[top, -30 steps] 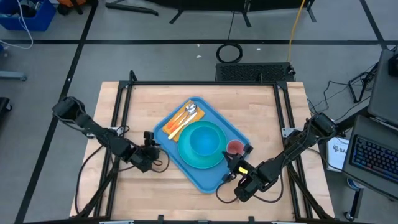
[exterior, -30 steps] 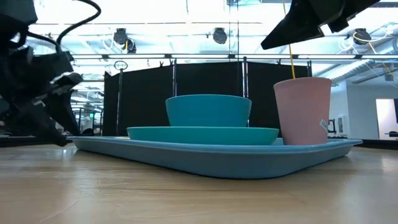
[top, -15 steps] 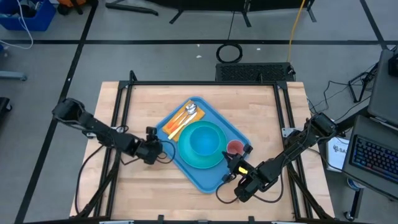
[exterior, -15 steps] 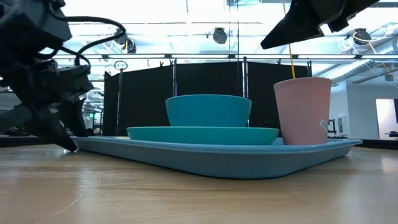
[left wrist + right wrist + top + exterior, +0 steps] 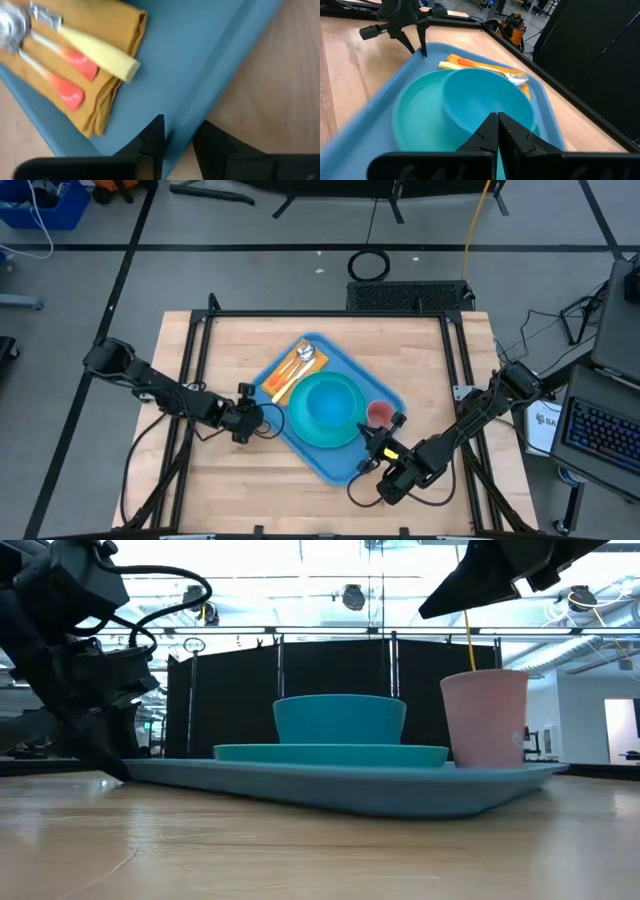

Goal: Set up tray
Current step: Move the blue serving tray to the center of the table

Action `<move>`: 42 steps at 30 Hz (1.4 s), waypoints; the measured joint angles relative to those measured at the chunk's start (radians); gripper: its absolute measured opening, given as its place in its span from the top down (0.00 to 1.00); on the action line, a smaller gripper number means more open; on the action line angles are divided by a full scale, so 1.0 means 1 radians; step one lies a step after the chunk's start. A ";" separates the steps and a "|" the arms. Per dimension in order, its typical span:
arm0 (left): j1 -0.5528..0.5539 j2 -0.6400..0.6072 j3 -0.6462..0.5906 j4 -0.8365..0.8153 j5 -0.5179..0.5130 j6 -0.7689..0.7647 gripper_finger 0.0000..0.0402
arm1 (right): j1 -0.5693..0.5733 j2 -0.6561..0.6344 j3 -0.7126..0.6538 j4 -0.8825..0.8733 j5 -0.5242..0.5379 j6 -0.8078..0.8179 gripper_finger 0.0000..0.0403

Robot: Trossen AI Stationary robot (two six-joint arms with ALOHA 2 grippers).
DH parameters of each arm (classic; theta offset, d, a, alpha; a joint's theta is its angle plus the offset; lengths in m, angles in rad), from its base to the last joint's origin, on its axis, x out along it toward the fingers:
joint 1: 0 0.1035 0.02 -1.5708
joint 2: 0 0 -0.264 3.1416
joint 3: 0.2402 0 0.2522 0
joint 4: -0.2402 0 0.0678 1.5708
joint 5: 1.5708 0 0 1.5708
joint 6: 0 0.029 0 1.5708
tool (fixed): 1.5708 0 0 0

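Observation:
The light-blue tray (image 5: pixel 338 468) lies at an angle on the wooden table. It carries a turquoise plate (image 5: pixel 300 430) with a blue bowl (image 5: pixel 325 405) on it, a pink cup (image 5: pixel 377 416), and an orange napkin (image 5: pixel 285 380) with cutlery on top. My left gripper (image 5: pixel 262 416) is at the tray's left edge, closing on its rim. My right gripper (image 5: pixel 372 442) hovers shut above the tray's near-right part, close to the cup, and touches nothing. My left gripper straddles the tray's raised rim (image 5: pixel 187 117) on its left edge, near the napkin. One finger (image 5: pixel 154 136) is inside the tray and one finger (image 5: pixel 215 142) is outside. The fingers slant down from the table's left side and lie across the rim. The tray rests on the table.
A black metal frame (image 5: pixel 330 313) borders the table. Bare wood lies on the far side (image 5: pixel 400 345) and near-left (image 5: pixel 240 490) of the tray. Cables run beside both arms. A keyboard (image 5: pixel 600 430) sits off the table's right side.
My left gripper has moved toward the table's right edge, up to the tray's left rim, and now straddles it. The tray with its dishes has slid a little toward the right.

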 joint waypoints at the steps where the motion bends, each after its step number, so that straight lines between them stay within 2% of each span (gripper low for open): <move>1: 0.000 0.001 -0.001 0.002 -0.001 0.006 0.80 | 0.000 0.000 0.000 0.000 0.000 0.000 1.00; 4: 0.002 0.001 -0.001 0.011 -0.006 0.001 0.83 | 0.000 0.000 0.000 0.000 0.000 0.000 1.00; 14: 0.002 0.001 -0.002 0.010 0.038 -0.085 0.83 | 0.000 0.000 0.000 0.000 0.000 0.000 1.00; 21: -0.001 0.001 -0.002 0.038 0.077 -0.200 0.82 | 0.000 0.000 0.000 0.000 0.000 0.000 1.00; 25: -0.018 0.001 -0.002 0.071 0.103 -0.218 0.83 | 0.000 0.000 0.000 0.000 0.000 0.000 1.00; 42: -0.111 0.001 -0.003 0.108 0.101 -0.359 0.84 | 0.000 0.000 0.000 0.000 0.000 0.000 1.00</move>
